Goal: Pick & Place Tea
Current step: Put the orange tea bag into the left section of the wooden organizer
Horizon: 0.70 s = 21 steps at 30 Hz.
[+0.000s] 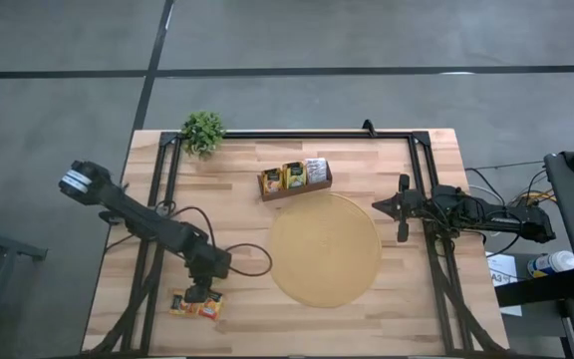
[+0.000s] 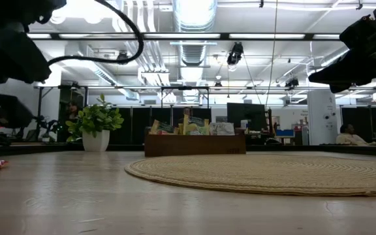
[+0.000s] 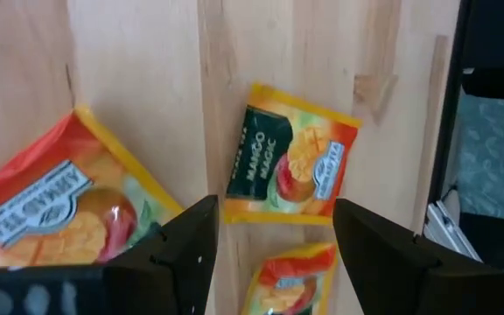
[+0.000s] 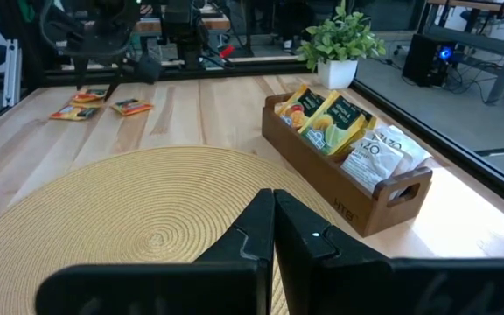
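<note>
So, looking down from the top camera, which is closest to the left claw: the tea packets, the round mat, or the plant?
From the left gripper:
1. Tea packets, right under it at the table's front-left.
2. Round mat, in the middle.
3. Plant, at the back-left corner.

Round mat [image 1: 325, 249], wooden tray [image 1: 296, 188], potted plant [image 1: 203, 132]

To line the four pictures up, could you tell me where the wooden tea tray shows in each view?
High view: wooden tea tray at centre, just above the round mat.
Low view: tray at centre, behind the mat.
Left wrist view: not in it.
Right wrist view: tray right of centre.
Shared landmark: potted plant.
</note>
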{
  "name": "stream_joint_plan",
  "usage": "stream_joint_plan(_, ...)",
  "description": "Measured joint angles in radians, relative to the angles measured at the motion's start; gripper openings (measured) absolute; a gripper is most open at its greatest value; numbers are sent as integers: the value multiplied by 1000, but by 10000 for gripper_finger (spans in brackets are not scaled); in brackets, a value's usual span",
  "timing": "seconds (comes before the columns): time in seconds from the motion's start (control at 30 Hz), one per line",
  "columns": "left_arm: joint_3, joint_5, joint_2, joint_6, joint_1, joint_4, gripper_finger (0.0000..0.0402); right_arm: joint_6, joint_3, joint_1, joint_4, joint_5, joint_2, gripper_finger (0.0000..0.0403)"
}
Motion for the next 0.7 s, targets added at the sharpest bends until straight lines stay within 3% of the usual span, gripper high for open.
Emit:
stream_joint_plan(0.27, 1, 8, 106, 26, 2, 31, 220, 0, 0, 0, 0, 0, 0, 9)
stream_joint_plan(0.7, 5, 52, 153, 11, -2, 118, 218, 0, 0, 0, 0, 0, 0, 9)
